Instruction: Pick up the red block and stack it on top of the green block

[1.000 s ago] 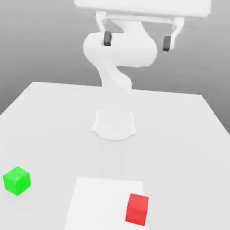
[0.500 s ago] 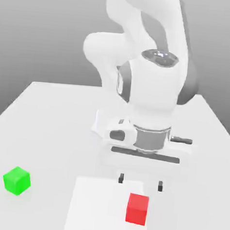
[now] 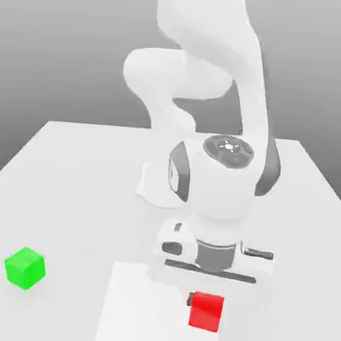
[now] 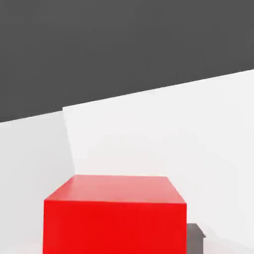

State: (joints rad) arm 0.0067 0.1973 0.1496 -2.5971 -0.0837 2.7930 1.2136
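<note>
The red block (image 3: 206, 311) rests on a white square patch (image 3: 130, 311) near the table's front, towards the exterior view's right. My gripper (image 3: 207, 303) has come straight down over it and is shut on the red block, with a dark fingertip (image 3: 190, 300) pressed against its side. In the hand view the red block (image 4: 114, 218) sits very close, and a grey finger (image 4: 195, 238) lies against one of its sides. The green block (image 3: 25, 267) stands alone on the table at the exterior view's left, well apart from the gripper.
The arm's white base (image 3: 169, 184) stands at the middle of the white table (image 3: 71, 180), behind the hand. Open table surface lies between the red block and the green block.
The hand dropped from high above the table down onto the red block. Its fingers, wide apart earlier, have closed against the block's sides. Neither block has moved.
</note>
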